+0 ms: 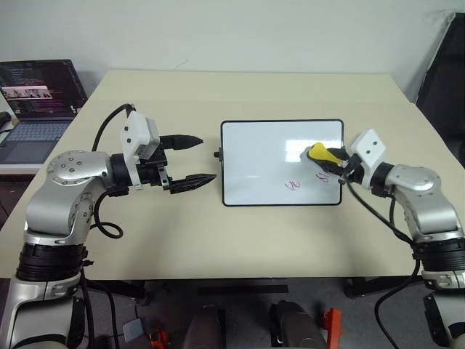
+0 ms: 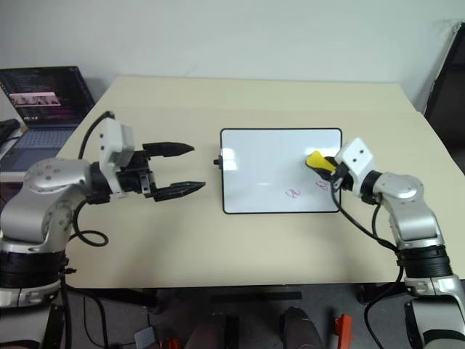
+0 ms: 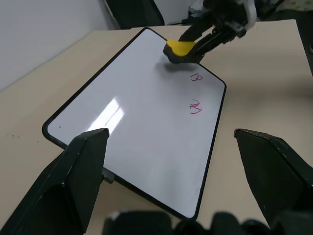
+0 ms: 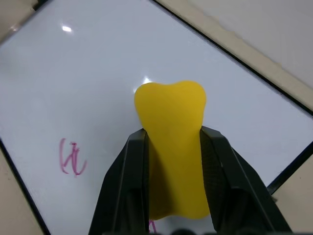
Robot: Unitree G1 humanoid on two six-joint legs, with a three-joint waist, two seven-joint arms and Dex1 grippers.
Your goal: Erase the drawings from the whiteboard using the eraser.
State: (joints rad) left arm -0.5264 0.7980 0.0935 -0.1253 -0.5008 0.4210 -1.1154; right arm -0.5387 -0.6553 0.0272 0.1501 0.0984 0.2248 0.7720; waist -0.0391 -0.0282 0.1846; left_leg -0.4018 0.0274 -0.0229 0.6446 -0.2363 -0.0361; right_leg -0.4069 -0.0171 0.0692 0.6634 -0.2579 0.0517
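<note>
The small yellow block eraser sits pinched in the right hand over the glossy white black-framed whiteboard, beside 2 pink scribbles; the left hand hovers spread, level.

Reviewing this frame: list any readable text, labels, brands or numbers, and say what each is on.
No text can be read with certainty.
Laptop screen: lines of text and a strip of small images, too small to read.
Whiteboard: two pink-red drawings, scribbles rather than letters or numbers.
Eraser, held in the right gripper: plain yellow, no label visible.
Left gripper: no marking visible.
</note>
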